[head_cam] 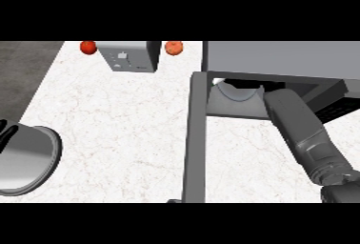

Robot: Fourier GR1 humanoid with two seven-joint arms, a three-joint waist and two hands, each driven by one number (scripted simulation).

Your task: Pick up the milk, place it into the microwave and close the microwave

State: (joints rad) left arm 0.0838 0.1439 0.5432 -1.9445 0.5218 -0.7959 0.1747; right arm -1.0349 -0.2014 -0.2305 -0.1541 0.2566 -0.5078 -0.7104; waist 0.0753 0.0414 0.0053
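Nearest, at the counter's (119, 143) left edge: left hand (7, 136), fingers straight and raised, resting beside a grey round pan (28, 159). Right forearm (302, 131) reached into the open microwave (281, 59), door (197, 138) swung out toward the front edge; hand hidden inside, fingers could not be told. Milk (239, 91) partly visible within the cavity. Far edge: toaster (130, 56) between two red fruits (88, 47).

Grey segmented forearm (302, 133), black finger tips (5, 133)
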